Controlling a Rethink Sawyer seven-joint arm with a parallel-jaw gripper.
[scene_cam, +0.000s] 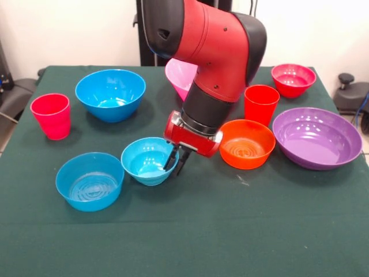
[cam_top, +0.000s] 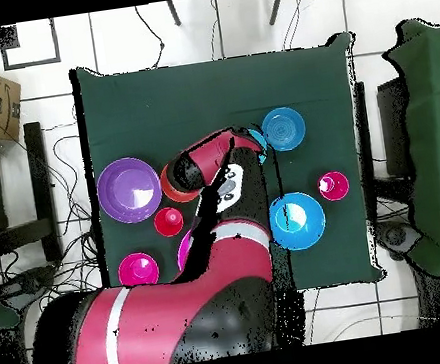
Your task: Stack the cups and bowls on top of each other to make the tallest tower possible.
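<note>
My gripper point(scene_cam: 174, 164) stands at the right rim of the small light-blue bowl point(scene_cam: 146, 160), one finger inside and one outside, shut on the rim; the bowl rests on the table. The small blue bowl point(scene_cam: 89, 180) sits left of it and the small orange bowl point(scene_cam: 247, 143) right of it. The deep blue bowl point(scene_cam: 110, 94), pinkish-red cup point(scene_cam: 51, 115), orange-red cup point(scene_cam: 261, 104), small red bowl point(scene_cam: 293, 79) and purple bowl point(scene_cam: 316, 137) stand apart. The large pink bowl point(scene_cam: 179, 75) is half hidden behind the arm. Nothing is nested.
The green table point(scene_cam: 230, 231) is bare along its near edge. In the overhead view the arm covers the gripper point(cam_top: 245, 148) and most of the light-blue bowl; the small blue bowl point(cam_top: 283, 129) and purple bowl point(cam_top: 129, 190) show on either side.
</note>
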